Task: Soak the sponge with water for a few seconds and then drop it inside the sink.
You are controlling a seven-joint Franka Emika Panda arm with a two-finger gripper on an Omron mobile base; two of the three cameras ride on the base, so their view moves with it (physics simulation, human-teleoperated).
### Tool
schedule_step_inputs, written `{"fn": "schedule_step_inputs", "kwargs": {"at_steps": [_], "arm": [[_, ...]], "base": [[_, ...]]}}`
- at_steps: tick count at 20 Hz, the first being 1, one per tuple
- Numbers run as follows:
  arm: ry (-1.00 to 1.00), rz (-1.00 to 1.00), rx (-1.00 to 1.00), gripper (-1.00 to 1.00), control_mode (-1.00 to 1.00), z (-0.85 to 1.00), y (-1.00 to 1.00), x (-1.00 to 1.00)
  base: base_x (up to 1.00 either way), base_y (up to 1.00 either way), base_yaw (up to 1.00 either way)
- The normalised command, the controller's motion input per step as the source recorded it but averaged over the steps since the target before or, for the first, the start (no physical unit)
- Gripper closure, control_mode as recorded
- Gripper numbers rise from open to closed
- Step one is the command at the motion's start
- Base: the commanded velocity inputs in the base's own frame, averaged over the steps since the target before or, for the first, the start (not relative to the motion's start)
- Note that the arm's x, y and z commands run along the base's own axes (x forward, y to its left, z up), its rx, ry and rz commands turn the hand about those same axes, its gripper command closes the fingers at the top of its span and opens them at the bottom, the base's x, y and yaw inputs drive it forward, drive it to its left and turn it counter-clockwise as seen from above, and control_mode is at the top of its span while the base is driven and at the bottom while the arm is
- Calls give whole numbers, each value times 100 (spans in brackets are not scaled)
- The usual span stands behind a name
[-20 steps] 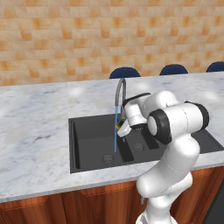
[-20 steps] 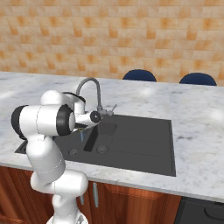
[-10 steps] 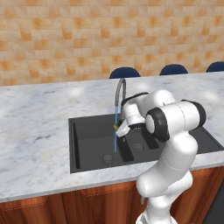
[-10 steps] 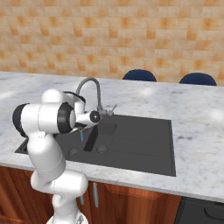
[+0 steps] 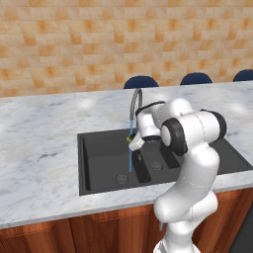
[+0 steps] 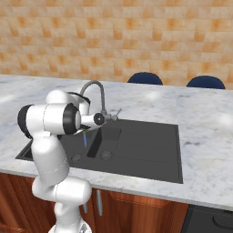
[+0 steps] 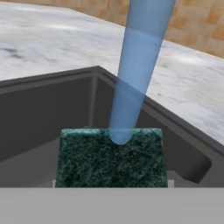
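Note:
The dark green sponge sits in my gripper, which is shut on it over the black sink. A light blue stream of water lands on the sponge's top face near its far edge. In the left base view the sponge shows as a small pale-edged block under the faucet, and the water runs on down to the basin floor. In the right base view my forearm covers most of the hand, with the water falling beside it.
The sink has two basins split by a divider, each with a round grey drain. White marble counter surrounds it. Blue chair backs stand behind the counter, and a tiled wall rises beyond.
The arm's elbow has drifted slightly to the left. The sponge stays in the grip under the stream.

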Motion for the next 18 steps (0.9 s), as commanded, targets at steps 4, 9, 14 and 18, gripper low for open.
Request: {"fn": "schedule_step_inputs", "kwargs": {"at_steps": [4,9,14,18], "arm": [[-9,0,0,100,-100,-10,0,32],[-8,0,0,100,-100,-5,0,10],[-2,0,0,100,-100,0,0,-34],[0,0,0,100,-100,0,0,-24]], "base": [[0,0,0],[0,0,0],[0,0,0],[0,0,0]]}}
